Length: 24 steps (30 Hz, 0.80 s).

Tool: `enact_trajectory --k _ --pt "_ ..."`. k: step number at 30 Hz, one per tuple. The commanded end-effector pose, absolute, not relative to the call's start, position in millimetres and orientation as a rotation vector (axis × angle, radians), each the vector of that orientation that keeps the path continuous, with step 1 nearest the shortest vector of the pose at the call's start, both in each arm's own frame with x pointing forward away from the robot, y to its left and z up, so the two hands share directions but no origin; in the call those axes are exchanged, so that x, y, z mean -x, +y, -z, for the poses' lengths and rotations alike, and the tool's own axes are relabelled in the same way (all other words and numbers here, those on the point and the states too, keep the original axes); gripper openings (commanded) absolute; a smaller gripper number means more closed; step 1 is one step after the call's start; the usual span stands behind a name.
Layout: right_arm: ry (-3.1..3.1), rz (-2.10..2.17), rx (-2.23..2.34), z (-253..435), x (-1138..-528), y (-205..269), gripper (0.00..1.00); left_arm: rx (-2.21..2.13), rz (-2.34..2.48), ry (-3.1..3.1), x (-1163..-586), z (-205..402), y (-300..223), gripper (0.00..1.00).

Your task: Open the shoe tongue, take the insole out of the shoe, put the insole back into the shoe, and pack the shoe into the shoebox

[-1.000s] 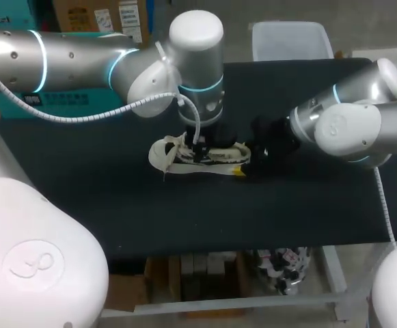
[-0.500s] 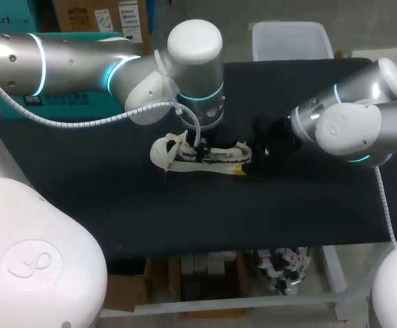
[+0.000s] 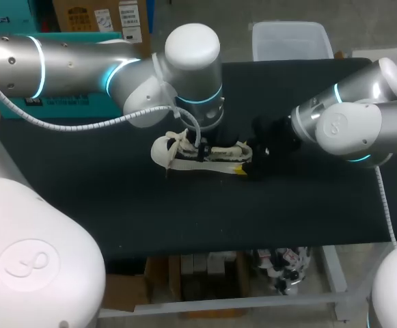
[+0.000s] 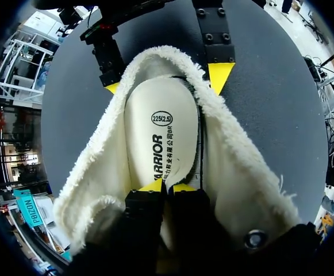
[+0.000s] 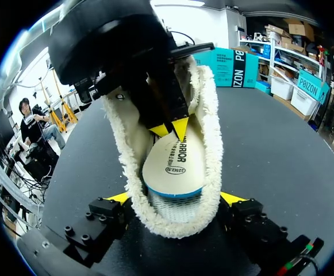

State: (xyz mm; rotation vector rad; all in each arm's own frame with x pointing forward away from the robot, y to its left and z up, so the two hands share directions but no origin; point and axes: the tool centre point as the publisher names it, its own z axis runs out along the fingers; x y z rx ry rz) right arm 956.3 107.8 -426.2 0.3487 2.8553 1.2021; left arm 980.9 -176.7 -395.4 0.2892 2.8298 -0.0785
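Left wrist view is showing the L gripper [image 4: 169, 187] pinching the insole [image 4: 161, 132], both yellow tips nearly together on its near end, deep inside the fleece-lined shoe [image 4: 241, 178]. The insole is lying along the opening w/ its far end up near the heel collar. In the right wrist view its blue underside edge is peeking out, so I'm judging it as sitting partly raised, not flat in the footbed. The R gripper [image 5: 176, 198] is straddling the heel end, one tip pressing the fleece on each side, i.e. clamping the shoe on the dark table [image 4: 270, 103]. In the head view the shoe is lying mid-table between both arms. Risks from here:
- The L pinch is biting only a thin edge, so the insole could be slipping free or folding if it's snagging on the fleece collar.
- The R hold is squeezing soft lining, so the shoe could be twisting or lifting along w/ the insole.
- The two grippers are working v. close together, so any drift could be knocking fingers.
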Motion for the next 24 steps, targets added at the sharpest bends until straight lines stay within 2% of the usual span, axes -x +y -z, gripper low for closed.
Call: enact_trajectory --k 1,24 --pt "2.856 -1.211 -0.338 429.7 -953.0 108.8 0.0 -0.305 0.15 2.855 -1006.3 432.0 -182.5 0.0" --pt "2.856 -1.211 -0.338 429.7 -953.0 108.8 0.0 -0.282 0.406 2.903 -966.0 342.9 -188.5 0.0"
